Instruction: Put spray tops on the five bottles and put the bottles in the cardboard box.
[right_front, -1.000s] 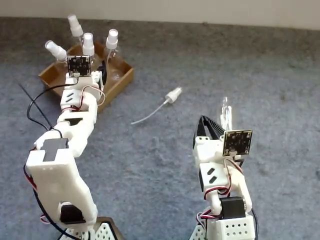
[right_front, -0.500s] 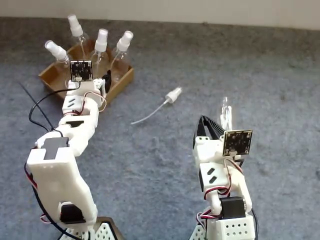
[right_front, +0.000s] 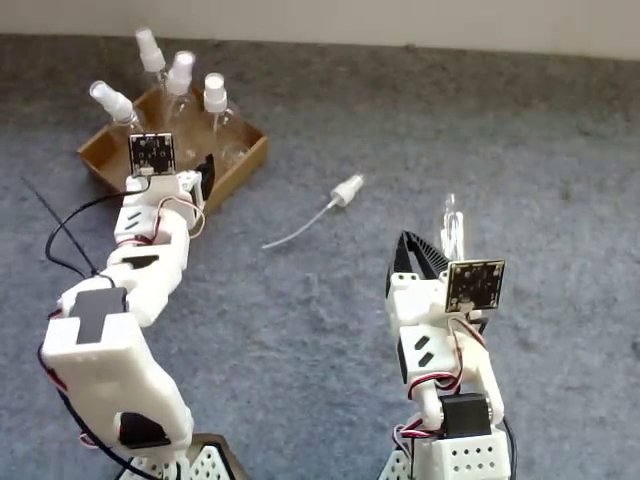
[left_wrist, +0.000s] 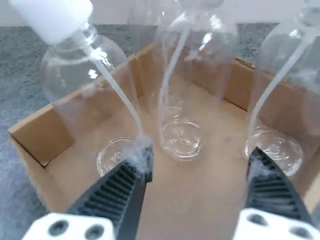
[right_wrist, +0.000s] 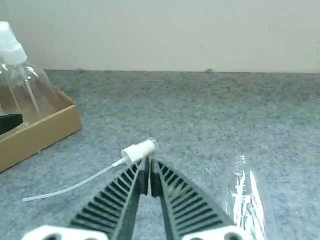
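High view — four bottles (right_front: 222, 135) in box (right_front: 240, 168)

The left arm (right_front: 140, 270) rises from its base at 7 o'clock of the high view and stretches long toward 11 o'clock, with a slight bend at the elbow and the wrist tipped downward at the far end. The left gripper (left_wrist: 197, 165) has its jaws spread wide, the two black ribbed fingers well apart. The right arm (right_front: 445, 380) sits folded close over its base at 5 o'clock, its wrist level and aimed toward 12 o'clock. The right gripper (right_wrist: 150, 172) has its jaws pressed together, tips touching, raised over the surface.
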